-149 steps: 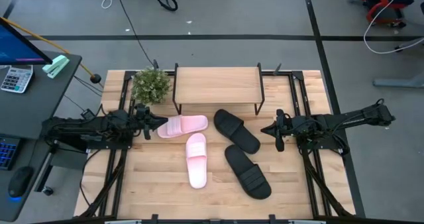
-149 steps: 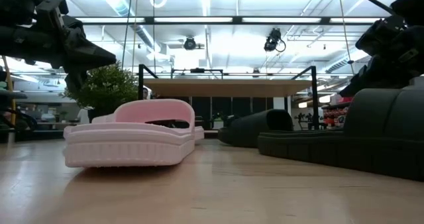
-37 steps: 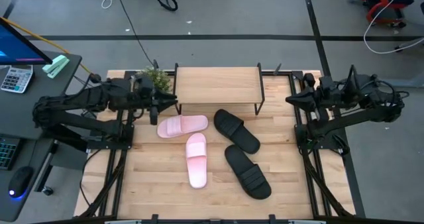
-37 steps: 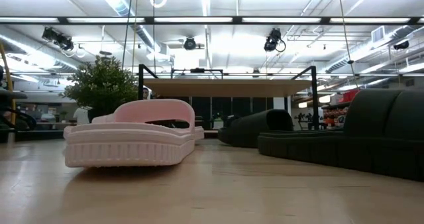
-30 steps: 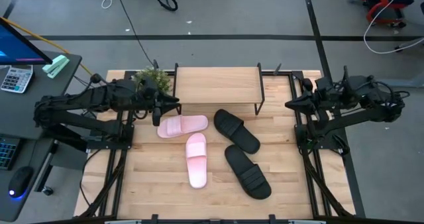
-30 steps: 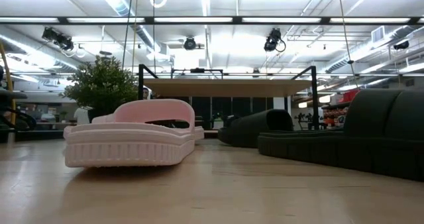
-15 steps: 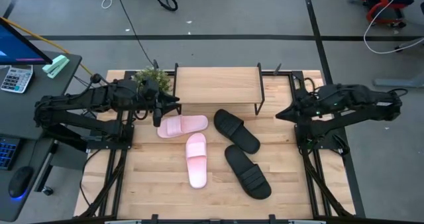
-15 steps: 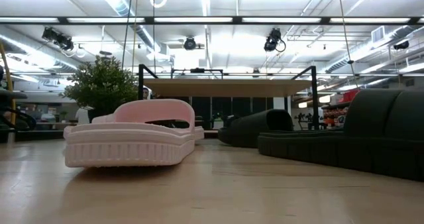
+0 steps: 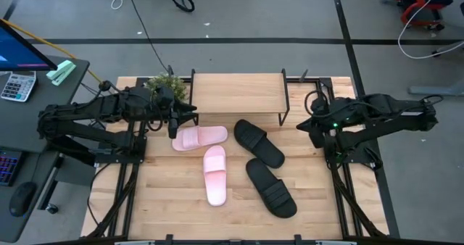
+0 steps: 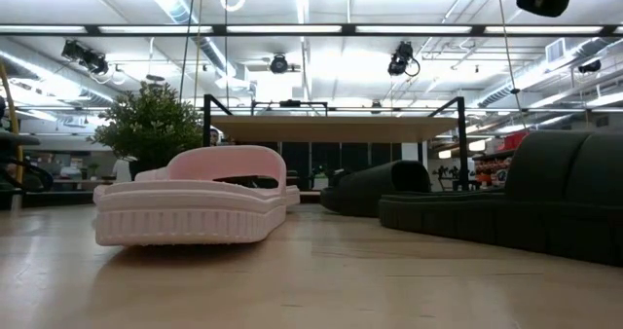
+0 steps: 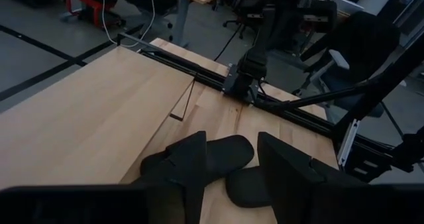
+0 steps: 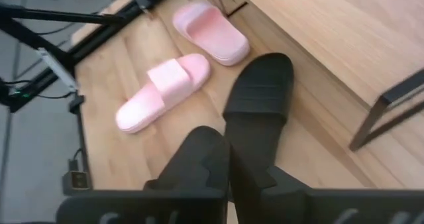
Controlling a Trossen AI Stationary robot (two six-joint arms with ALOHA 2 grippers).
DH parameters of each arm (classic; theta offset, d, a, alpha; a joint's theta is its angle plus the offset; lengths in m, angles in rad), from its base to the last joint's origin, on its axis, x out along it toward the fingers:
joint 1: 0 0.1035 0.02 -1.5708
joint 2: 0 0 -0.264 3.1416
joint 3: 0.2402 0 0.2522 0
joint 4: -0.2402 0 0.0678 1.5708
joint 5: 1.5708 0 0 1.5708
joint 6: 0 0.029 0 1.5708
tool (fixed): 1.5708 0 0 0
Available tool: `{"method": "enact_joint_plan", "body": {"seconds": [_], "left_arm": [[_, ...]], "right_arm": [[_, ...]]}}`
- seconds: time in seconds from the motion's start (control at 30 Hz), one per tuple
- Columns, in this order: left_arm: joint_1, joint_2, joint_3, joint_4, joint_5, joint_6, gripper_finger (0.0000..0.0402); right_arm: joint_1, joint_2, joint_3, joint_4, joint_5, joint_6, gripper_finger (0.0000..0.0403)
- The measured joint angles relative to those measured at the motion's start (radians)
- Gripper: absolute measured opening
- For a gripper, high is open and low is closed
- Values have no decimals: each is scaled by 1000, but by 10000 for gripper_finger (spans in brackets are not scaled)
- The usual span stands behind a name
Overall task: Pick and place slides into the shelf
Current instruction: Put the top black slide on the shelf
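Since a second ago, right tool (image 9: 303, 126) swung in beside the black rubber slides (image 9: 259, 143), fingers pinched shut, empty; left tool (image 9: 172, 121) half-spread above pink slides (image 9: 199, 138); all four before the light wooden black-legged shelf (image 9: 238, 93).

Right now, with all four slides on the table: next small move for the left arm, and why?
Probably lower the left gripper onto the pink slide lying just beside it. Its fingers stand apart, nothing is held, and the shelf is close behind. The right gripper is shut, above a black slide.
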State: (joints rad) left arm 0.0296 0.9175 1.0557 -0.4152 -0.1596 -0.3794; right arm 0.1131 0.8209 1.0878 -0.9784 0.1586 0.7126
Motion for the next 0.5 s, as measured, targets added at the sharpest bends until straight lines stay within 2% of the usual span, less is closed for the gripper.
{"method": "enact_joint_plan", "body": {"seconds": [0.27, 0.5], "left_arm": [[0, -1, 0, -3, 0, 0, 151], [0, -1, 0, -11, 0, 0, 145]], "right_arm": [[0, 104, 0, -2, 2, -108, 56], [0, 197, 0, -102, -4, -44, 122]]}}
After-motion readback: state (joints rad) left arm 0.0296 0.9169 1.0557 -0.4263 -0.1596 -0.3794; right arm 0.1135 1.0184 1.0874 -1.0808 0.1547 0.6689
